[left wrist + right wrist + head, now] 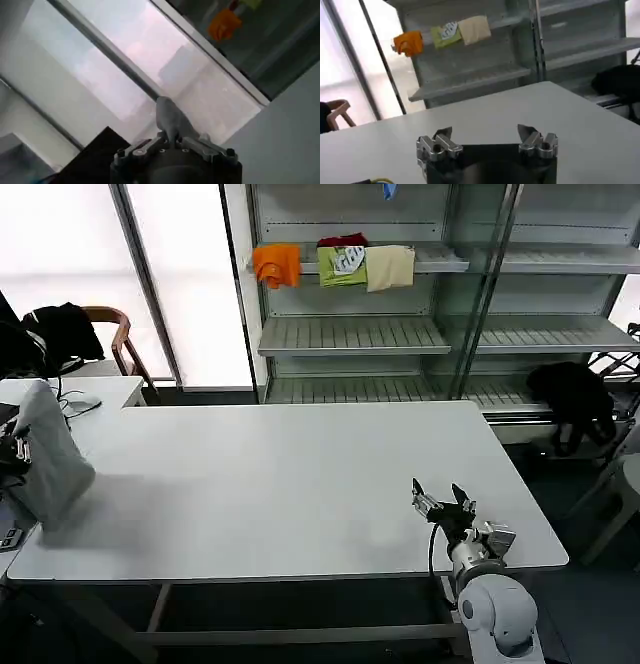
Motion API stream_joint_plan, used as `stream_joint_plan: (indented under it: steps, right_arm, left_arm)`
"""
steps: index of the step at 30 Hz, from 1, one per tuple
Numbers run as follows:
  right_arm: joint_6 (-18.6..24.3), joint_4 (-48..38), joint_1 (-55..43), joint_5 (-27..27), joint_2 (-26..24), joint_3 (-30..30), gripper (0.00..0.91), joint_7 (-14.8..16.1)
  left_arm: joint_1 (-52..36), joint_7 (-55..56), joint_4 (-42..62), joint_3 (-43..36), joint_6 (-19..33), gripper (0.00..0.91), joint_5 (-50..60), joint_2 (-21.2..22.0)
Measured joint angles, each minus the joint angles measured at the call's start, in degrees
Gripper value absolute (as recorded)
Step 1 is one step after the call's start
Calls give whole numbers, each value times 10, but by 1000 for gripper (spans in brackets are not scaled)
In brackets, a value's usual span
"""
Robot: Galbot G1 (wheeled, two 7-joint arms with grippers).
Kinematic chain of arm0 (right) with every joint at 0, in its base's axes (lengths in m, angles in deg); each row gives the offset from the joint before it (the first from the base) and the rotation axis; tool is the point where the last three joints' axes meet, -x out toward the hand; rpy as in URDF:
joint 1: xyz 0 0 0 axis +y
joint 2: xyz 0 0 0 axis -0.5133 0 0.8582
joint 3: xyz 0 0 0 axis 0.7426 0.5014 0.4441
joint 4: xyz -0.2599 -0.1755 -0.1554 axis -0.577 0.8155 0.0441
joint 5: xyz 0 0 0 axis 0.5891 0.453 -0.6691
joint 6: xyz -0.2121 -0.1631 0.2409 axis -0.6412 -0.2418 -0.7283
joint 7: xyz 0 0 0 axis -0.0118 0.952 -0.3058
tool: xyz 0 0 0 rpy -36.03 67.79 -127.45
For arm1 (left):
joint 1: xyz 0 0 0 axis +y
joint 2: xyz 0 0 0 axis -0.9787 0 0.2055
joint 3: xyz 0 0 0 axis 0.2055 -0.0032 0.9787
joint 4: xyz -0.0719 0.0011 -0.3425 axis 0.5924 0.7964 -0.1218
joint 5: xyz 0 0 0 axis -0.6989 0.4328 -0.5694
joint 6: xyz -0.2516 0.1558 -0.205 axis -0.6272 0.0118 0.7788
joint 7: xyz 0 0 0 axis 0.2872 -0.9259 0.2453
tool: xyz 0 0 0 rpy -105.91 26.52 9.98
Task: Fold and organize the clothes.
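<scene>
A light grey shirt (48,456) hangs bunched at the table's left edge, its lower part resting on the white table (300,484). My left gripper (14,450) holds it from the left side. In the left wrist view the left gripper (170,138) is shut on a pinch of the grey shirt (169,116), which stands up between the fingers. My right gripper (441,495) hovers over the table's front right corner. In the right wrist view the right gripper (484,134) is open with nothing between its fingers.
A shelf unit (350,334) behind the table carries orange (277,263), green (342,265) and pale yellow (390,266) folded garments. A chair with a black garment (62,329) stands at the back left. Another black garment (575,399) lies at the right.
</scene>
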Motion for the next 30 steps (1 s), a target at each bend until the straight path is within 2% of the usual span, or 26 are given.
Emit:
stream_joint_plan:
  steps: [4, 10, 14, 22, 30]
  right_arm:
    - [6, 0, 9, -3, -2, -8, 907, 4]
    - [11, -1, 24, -11, -11, -21, 907, 4]
    - [11, 3, 34, -18, -19, -30, 907, 4]
    - [12, 14, 49, -29, -31, -45, 907, 5]
    - [8, 24, 56, -29, -33, -50, 907, 3]
  left_arm:
    - [17, -6, -29, -19, 15, 30, 55, 18]
    - [62, 4, -52, -83, 42, 30, 136, 100]
    - [73, 11, -75, -137, 34, 30, 157, 142]
    - [36, 52, -120, -232, -37, 30, 69, 166]
    - [-18, 120, -87, -332, -59, 30, -28, 193]
